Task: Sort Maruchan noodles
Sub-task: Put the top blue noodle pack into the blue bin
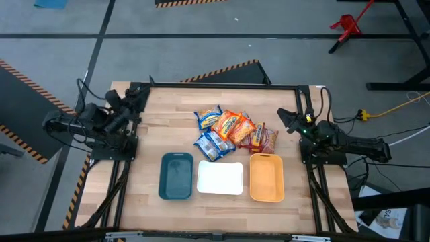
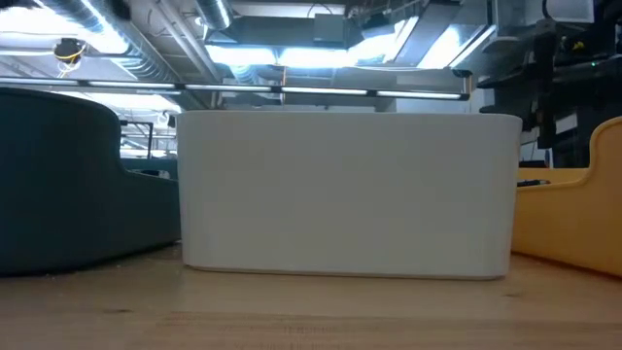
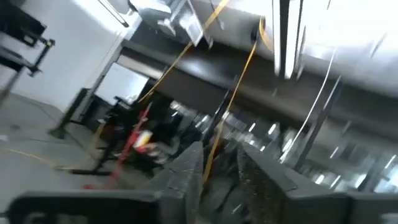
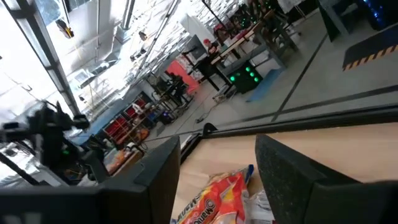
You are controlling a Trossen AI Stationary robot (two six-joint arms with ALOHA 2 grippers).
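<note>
Looking straight down from the high view, we see the pile of crinkly blue, orange and dark red Maruchan noodle packets lying in the middle of the pale wooden surface. Just in front of the pile stand a row of three plain rectangular plastic trays: a teal tray, a white tray and an orange tray. We find the left tool at the surface's left edge and the right tool at its right edge, both well apart from the packets.

Across the low view, we see the white tray's wall filling the middle, with the teal tray and the orange tray beside it.

From the left wrist view, we see blurred dark fingers standing a little apart, holding nothing.

From the right wrist view, we see two dark fingers spread open, with an orange packet lying between them farther off.
</note>
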